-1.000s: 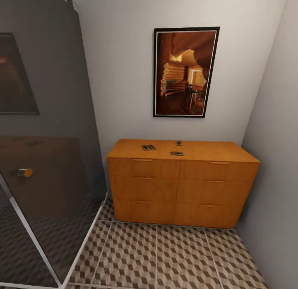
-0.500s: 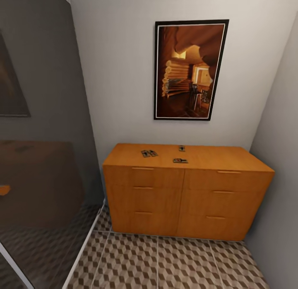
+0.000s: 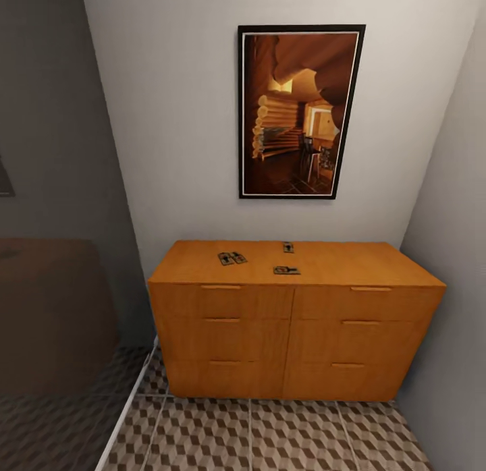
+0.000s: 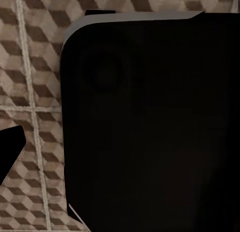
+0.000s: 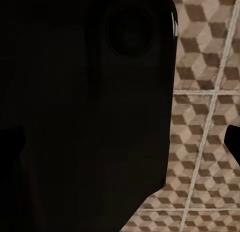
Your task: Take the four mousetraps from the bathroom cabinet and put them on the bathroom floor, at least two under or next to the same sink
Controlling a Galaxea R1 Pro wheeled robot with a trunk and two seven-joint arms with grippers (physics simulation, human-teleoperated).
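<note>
The orange-brown cabinet stands against the white wall, straight ahead in the head view. The mousetraps lie on its flat top as small dark boards. Two of them rest side by side left of centre, one lies near the back edge, and one sits near the front edge. The cube-patterned bathroom floor runs in front of the cabinet. In the left wrist view a dark fingertip hangs over the tiles. In the right wrist view another dark fingertip does the same. The sink is out of view.
A framed picture hangs above the cabinet. A dark glass panel closes off the left side, and a grey wall stands close on the right. The robot's black body shows in both wrist views.
The head camera has moved closer to the cabinet, so it looks bigger. The glass panel's frame and its orange knob have slid out of the picture. The mousetraps lie as before.
</note>
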